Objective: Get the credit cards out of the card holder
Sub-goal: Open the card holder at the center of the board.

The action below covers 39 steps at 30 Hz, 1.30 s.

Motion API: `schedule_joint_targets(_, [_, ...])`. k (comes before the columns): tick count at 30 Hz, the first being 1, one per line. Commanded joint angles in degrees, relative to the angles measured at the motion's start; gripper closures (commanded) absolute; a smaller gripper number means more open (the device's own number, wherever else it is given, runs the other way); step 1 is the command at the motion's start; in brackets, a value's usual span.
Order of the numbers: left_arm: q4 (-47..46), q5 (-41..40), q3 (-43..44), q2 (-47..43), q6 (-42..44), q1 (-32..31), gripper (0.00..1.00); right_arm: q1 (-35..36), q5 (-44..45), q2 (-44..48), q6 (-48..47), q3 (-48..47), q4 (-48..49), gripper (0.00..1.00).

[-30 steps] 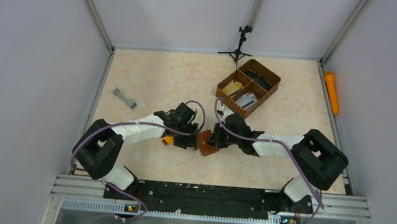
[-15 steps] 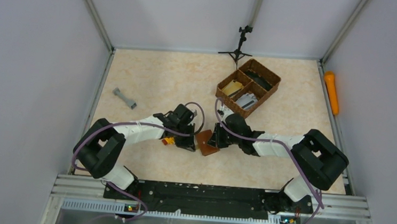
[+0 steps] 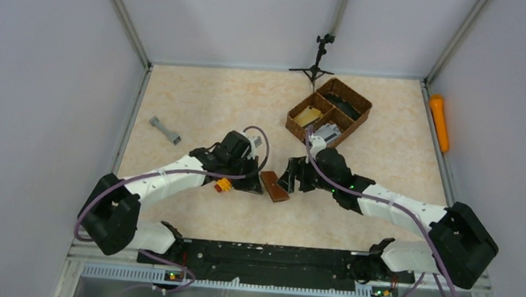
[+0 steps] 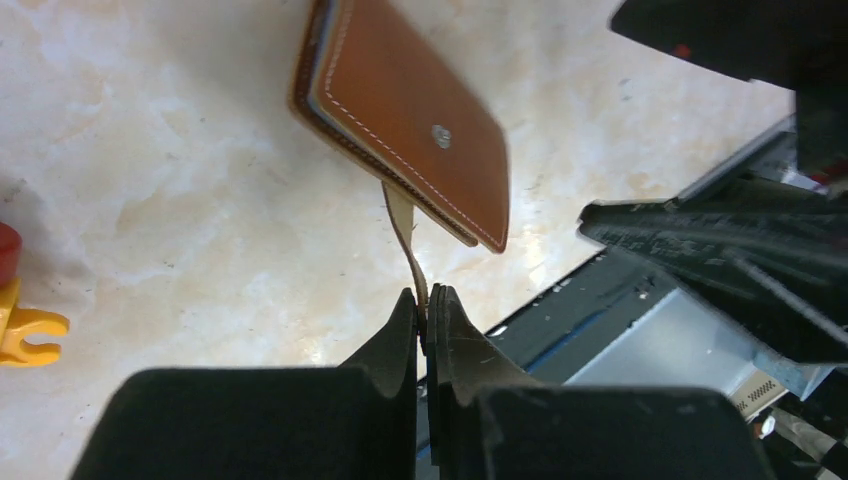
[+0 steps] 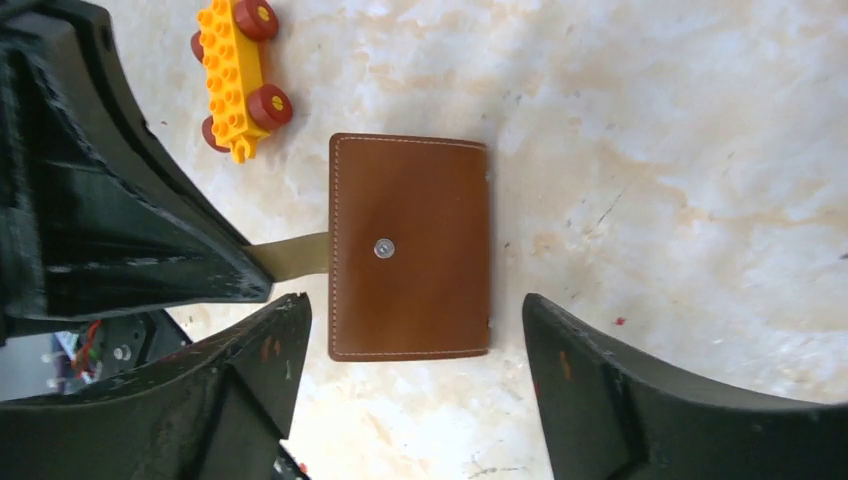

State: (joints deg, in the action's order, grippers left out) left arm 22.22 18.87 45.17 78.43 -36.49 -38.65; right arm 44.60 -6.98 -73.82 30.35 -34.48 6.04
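Between the left gripper's [image 4: 427, 300] tips: the strap [image 4: 404, 230], pinched tight.
The left jaws are closed on the end of the tan strap. Just beyond them the brown card holder [image 4: 400, 120] hangs folded shut above the table [image 5: 650, 150], stud face up. The right gripper [image 5: 412, 310] stands wide apart astride the holder, one finger on each side, gripping nothing. A yellow toy car [image 5: 240, 75] sits near the left jaws.

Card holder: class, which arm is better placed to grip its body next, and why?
Right, likely. The right jaws stand open astride the closed card holder, one on each side of it. The left jaws are shut on its strap tab, so they are taken.
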Motion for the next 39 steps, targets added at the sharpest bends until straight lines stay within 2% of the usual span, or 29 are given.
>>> schedule_joint_targets(1, [3.1, 2.8, 4.9, -3.8, 0.9, 0.2, 1.0, -0.7, 1.3, 4.7, -2.4, 1.8, -2.8, 0.11])
schedule_joint_targets(7, [4.4, 4.5, 6.7, -2.8, 2.4, 0.2, 1.0, -0.7, -1.7, 5.4, -2.1, 3.3, -2.3, 0.1])
schedule_joint_targets(12, [7.6, 0.5, 6.6, -1.9, 3.7, 0.2, 1.0, -0.8, -1.0, 4.5, -2.5, 2.5, -2.9, 0.21])
schedule_joint_targets(16, [8.2, -0.4, 4.8, -1.2, 4.2, 0.2, 1.0, -0.7, -3.4, 1.4, -4.2, -0.8, -4.2, 0.31])
schedule_joint_targets(18, [7.6, -0.2, 4.1, -1.4, 4.2, 0.1, 1.0, -0.7, -5.3, -0.1, -5.6, -2.6, -4.7, 0.33])
schedule_joint_targets(20, [7.0, -0.5, 3.5, -2.0, 3.9, 0.1, 1.0, -0.7, -9.0, -1.1, -7.1, -4.1, -4.5, 0.3])
schedule_joint_targets(24, [7.2, -1.7, 3.1, -4.1, 3.6, 0.2, 1.0, -0.5, -14.8, -2.2, -8.5, -6.1, -3.5, 0.12])
schedule_joint_targets(37, [7.1, -3.1, 2.9, -8.4, 3.1, 0.2, 1.0, 3.7, -9.2, -9.9, -11.8, -10.2, -5.5, 0.05])
schedule_joint_targets(39, [7.7, -3.5, 3.1, -8.3, 3.3, 0.2, 0.99, 3.6, -6.3, -10.8, -11.5, -10.8, -5.9, 0.1])
